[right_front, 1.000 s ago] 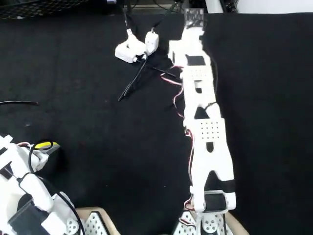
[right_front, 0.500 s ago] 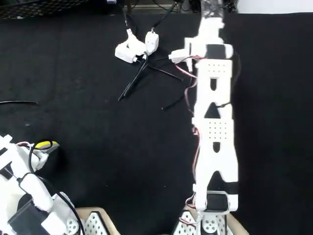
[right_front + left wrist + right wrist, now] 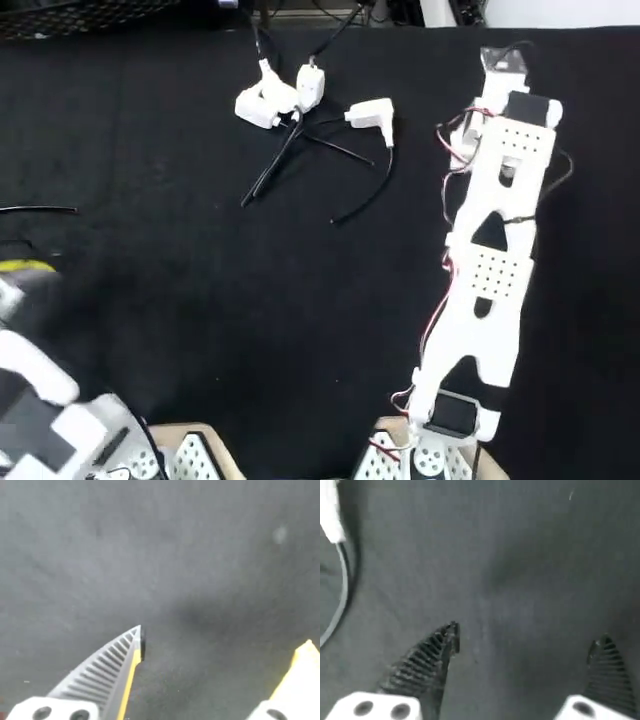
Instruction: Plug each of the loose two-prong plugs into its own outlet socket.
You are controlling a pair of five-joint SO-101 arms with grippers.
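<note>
White plug (image 3: 370,112) lying loose just right of outlets (image 3: 262,105), not yet plugged in; right gripper (image 3: 503,62) released, swung away right; left gripper (image 3: 222,637) released too.

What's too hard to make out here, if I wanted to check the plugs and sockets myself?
White cluster at the table's far side, high view: too small to tell plugs from sockets, or what is plugged in.
Loose white plug: prongs too small in the high view; cut off by the edge in the right wrist view.
Left arm, high view: blurred and cut off at the corner.
</note>
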